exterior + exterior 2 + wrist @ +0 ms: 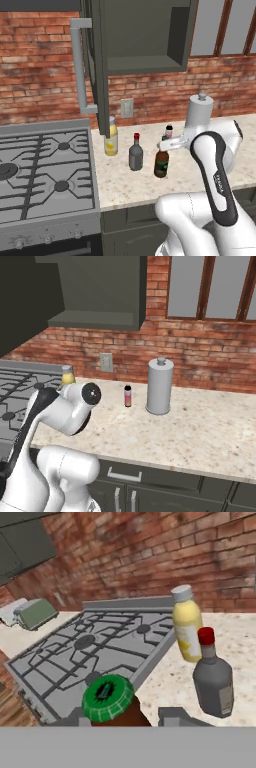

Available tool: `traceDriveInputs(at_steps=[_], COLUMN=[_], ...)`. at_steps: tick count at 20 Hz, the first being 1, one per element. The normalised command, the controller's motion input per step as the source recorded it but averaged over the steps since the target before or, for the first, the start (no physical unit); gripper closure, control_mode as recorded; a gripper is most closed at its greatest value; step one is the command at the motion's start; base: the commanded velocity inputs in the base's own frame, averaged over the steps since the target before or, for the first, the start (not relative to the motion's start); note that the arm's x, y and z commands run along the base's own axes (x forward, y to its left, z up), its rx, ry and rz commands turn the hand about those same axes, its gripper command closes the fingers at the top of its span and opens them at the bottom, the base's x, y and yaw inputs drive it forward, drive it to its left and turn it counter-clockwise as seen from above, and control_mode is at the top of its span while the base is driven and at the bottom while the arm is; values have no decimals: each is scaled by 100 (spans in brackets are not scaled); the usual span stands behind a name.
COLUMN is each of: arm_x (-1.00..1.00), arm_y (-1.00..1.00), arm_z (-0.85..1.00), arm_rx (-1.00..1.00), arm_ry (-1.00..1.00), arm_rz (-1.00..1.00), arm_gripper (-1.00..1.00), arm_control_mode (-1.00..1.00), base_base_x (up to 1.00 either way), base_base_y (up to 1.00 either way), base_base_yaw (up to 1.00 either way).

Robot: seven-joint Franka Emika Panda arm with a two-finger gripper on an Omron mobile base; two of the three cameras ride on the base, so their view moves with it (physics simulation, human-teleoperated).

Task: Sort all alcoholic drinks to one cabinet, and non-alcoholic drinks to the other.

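Left base view: white arm (212, 170) rises from lower right, elbow bent, forearm reaching left over the counter (130, 182); gripper (165, 145) sits sideways at the neck of the brown beer bottle (161, 164), fingers on either side of the neck, looks clamped on it, bottle upright on the counter. Grey red-capped bottle (135, 153) stands just left of the beer bottle, apart from it. Tall yellow bottle (111, 136) further left, near the stove (45, 170) edge, below the open cabinet door (100, 65) with its pale bar handle (79, 65). Small pink bottle (169, 131) behind the gripper, near the grey canister (199, 117). Open wall cabinet (145, 37) above: 1 shelf level seen, nothing seen on it. Right base view: arm (55, 421) fills lower left, wrist joint turned away toward the stove (20, 391); yellow bottle top (67, 375) pokes out above the arm; pink bottle (127, 396) stands alone on the counter (190, 431), just left of the canister (160, 386), not touching. Cabinet underside (95, 301) overhead, contents not visible. Hand view: rolled frame; green cap of the beer bottle (108, 697) right at the bottom between the 2 finger tips (172, 716), tips close on both sides of it. Grey bottle (213, 679) to the right, yellow bottle (187, 624) behind it, both upright on the counter beside the stove (95, 647).
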Motion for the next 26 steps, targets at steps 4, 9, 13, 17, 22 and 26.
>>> traceDriveInputs(at_steps=[4,9,13,17,22,26], arm_x=[-40,-19,-1,6,14,23], arm_y=[0,0,2,0,0,0], arm_z=[100,96,80,85,71,33], arm_rx=[-11,-14,-12,-7,-1,3], arm_ry=[-7,-2,-6,-7,-7,-5], arm_rz=[-12,-12,-11,-10,-4,0], arm_gripper=[100,100,100,100,100,100], arm_control_mode=[-100,-100,-100,-100,-100,-100], base_base_x=[0,0,0,0,0,0], base_base_y=[0,0,0,0,0,0], base_base_yaw=[0,0,0,0,0,0])
